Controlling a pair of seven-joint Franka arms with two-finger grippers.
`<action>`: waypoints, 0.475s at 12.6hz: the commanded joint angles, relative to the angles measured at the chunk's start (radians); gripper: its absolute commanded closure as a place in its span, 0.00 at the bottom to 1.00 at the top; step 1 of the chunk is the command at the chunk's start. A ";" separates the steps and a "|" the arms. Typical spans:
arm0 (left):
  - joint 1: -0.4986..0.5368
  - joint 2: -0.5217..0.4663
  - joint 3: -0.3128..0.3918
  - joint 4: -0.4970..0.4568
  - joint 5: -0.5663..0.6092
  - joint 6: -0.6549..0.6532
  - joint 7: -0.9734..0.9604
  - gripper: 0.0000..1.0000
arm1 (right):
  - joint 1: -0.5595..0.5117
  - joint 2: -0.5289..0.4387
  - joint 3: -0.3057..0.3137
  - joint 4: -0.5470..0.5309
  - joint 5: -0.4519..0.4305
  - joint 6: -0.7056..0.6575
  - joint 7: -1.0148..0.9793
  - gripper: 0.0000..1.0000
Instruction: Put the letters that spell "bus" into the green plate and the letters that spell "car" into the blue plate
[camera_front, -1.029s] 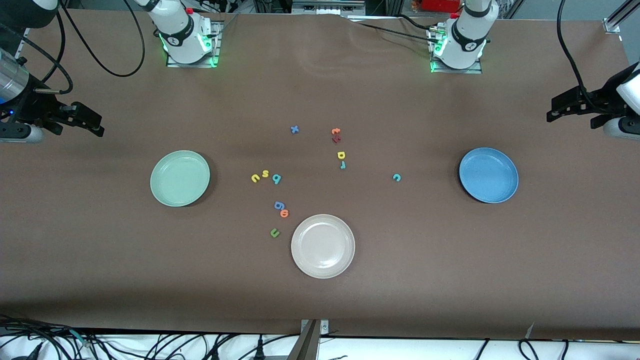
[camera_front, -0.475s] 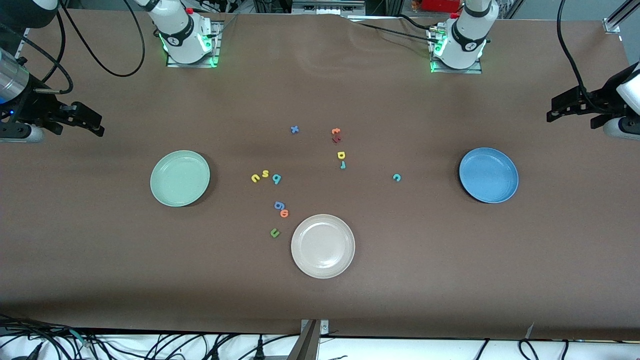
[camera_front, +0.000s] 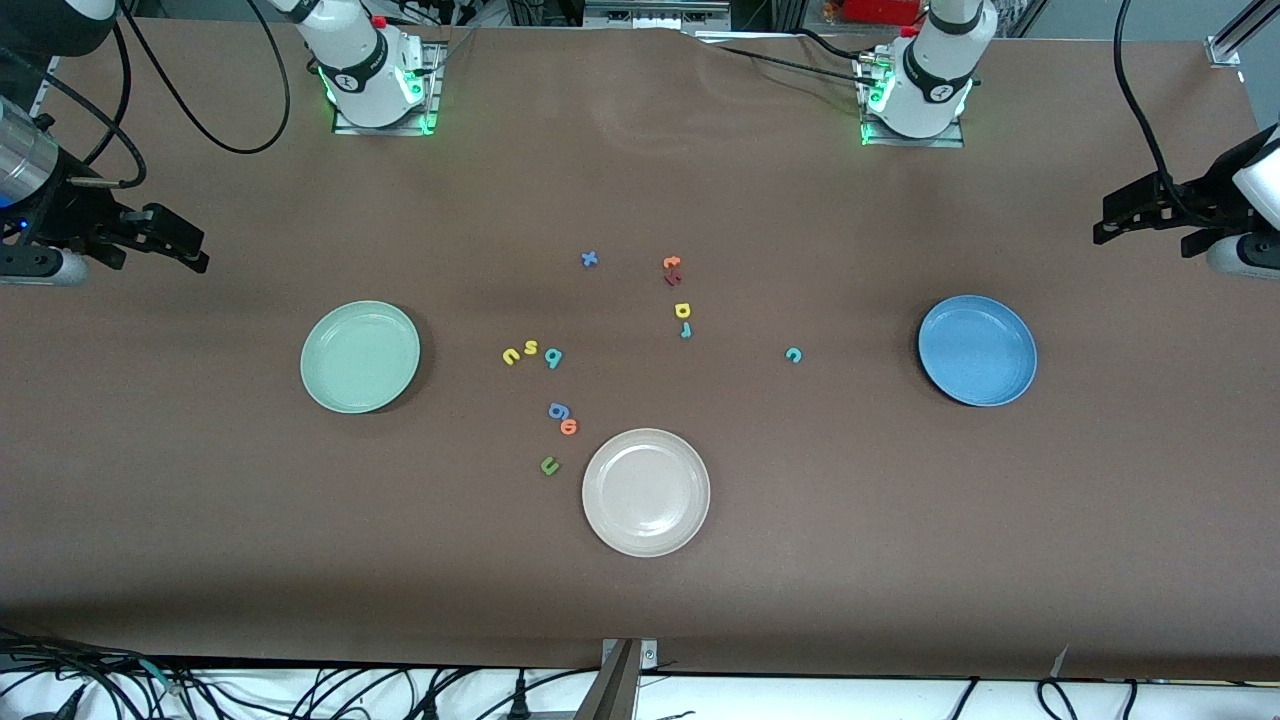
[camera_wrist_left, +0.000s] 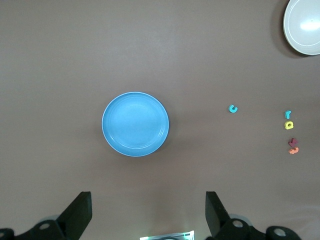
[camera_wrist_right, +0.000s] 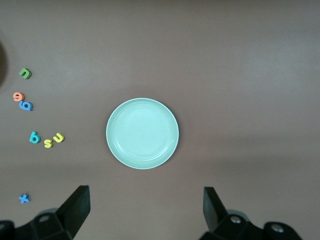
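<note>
The green plate (camera_front: 360, 357) (camera_wrist_right: 142, 133) lies toward the right arm's end, the blue plate (camera_front: 977, 350) (camera_wrist_left: 135, 124) toward the left arm's end, both with nothing in them. Beside the green plate lie the yellow u (camera_front: 511, 356), yellow s (camera_front: 531, 348) and teal b (camera_front: 553, 358) in a row. The yellow o (camera_front: 682, 310) and teal r (camera_front: 685, 330) lie mid-table, the teal c (camera_front: 793, 354) nearer the blue plate. My right gripper (camera_front: 188, 250) (camera_wrist_right: 145, 210) hangs open over bare table by the green plate. My left gripper (camera_front: 1103, 221) (camera_wrist_left: 148, 212) hangs open by the blue plate.
A beige-white plate (camera_front: 646, 492) sits nearest the front camera. Loose letters: blue x (camera_front: 589, 259), orange t (camera_front: 672, 263) on a dark red one (camera_front: 674, 279), blue a (camera_front: 558, 410), orange e (camera_front: 569, 427), green u (camera_front: 549, 465). Cables run along the table's front edge.
</note>
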 joint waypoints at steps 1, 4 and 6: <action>-0.006 0.002 -0.001 0.014 0.027 -0.010 -0.007 0.00 | 0.014 -0.001 0.002 0.002 0.004 -0.040 -0.009 0.00; -0.006 0.002 -0.001 0.014 0.027 -0.010 -0.007 0.00 | 0.054 0.039 0.002 0.001 0.004 -0.103 -0.005 0.00; -0.006 0.002 -0.001 0.014 0.027 -0.010 -0.007 0.00 | 0.109 0.089 0.002 0.001 0.006 -0.103 0.003 0.00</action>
